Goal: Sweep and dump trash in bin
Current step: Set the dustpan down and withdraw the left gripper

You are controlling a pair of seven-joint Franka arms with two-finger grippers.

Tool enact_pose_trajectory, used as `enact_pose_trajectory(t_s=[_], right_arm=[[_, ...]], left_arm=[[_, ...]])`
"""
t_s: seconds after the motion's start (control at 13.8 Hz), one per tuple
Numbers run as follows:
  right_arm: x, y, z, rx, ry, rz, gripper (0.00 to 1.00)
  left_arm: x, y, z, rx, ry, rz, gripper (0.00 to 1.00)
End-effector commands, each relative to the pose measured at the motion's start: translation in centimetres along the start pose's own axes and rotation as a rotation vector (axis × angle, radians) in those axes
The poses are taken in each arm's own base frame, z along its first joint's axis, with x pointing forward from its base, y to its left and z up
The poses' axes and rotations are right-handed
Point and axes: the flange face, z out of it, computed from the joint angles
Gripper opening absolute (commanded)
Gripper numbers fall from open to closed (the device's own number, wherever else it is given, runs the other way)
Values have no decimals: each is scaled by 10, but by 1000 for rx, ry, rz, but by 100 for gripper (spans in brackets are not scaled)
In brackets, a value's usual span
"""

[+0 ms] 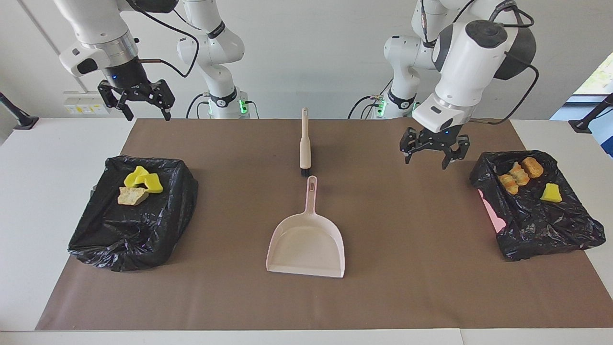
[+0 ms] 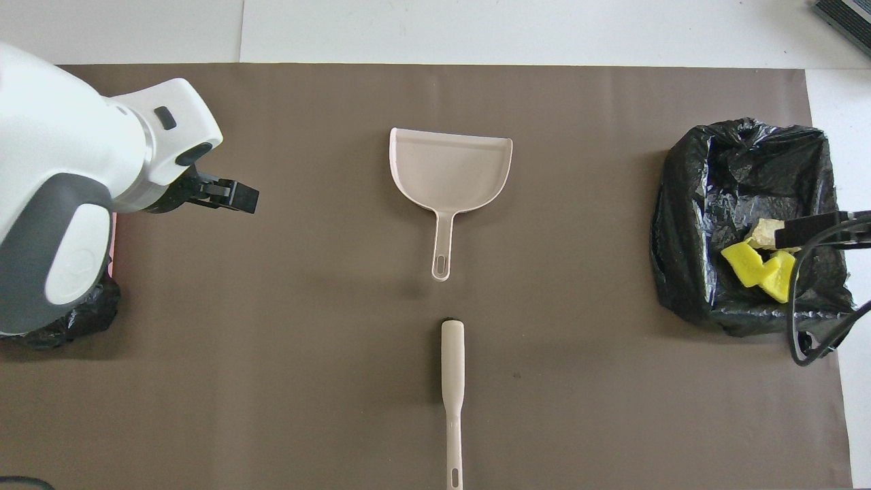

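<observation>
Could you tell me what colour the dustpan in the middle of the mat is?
The dustpan is pale pink, clearest in the facing view.

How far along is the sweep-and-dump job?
Looks finished: all visible trash lies in the two bins. Dustpan is empty and brush is set down. Left gripper and right gripper hang open, holding nothing. No trash visible on the mat.

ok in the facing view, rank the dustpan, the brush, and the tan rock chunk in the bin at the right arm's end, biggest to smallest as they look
1. Dustpan, by far the largest.
2. Brush, long but thin; it lies nearer to the robots, so it may look smaller than it is.
3. Tan rock chunk, clearly the smallest.
</observation>
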Motion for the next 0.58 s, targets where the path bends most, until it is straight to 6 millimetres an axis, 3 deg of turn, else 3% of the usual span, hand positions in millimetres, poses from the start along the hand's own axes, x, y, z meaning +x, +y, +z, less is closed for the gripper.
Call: enact_pose_trajectory(t_s=[0.0,0.22,0.51], right_arm=[[-2,0,-4,5,17,-23,100],[-2,0,-4,5,17,-23,100],[-2,0,-4,5,17,-23,100]], left_arm=[[-23,-43,-34,5,-10,6,100],[-34,-83,-78,-3,-44,56,100],[-46,-106,-92,-7,-69,38,100]])
